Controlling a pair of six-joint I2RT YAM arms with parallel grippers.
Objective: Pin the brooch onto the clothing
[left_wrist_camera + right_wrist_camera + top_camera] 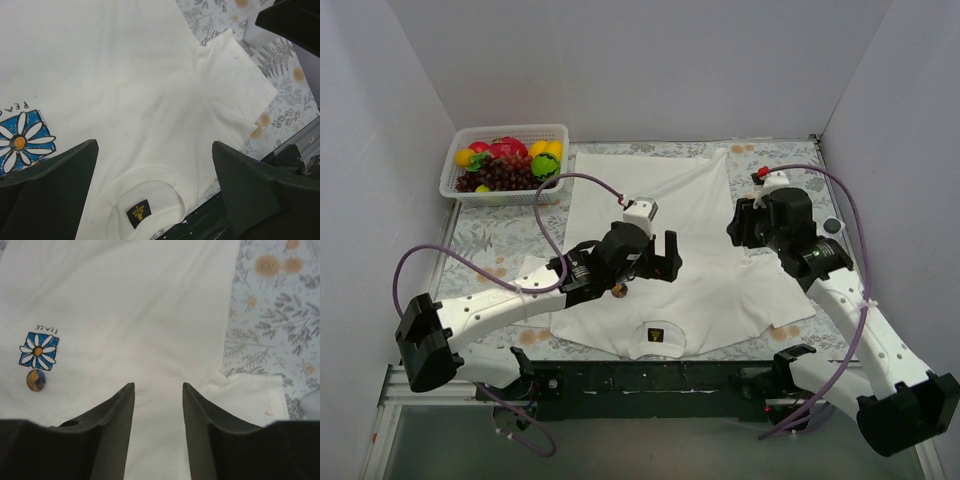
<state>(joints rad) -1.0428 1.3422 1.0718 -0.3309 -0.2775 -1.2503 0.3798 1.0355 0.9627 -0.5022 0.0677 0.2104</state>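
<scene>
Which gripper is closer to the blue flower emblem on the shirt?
Left. The left gripper hangs just beside the flower emblem, which shows at the edge of its wrist view. The right gripper is farther off, over plain white shirt near a sleeve.

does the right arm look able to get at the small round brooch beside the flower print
Doubtful. The small round blue-and-orange brooch lies bare on the white T-shirt, but the left arm hangs over it, its open pincer in the way.
</scene>
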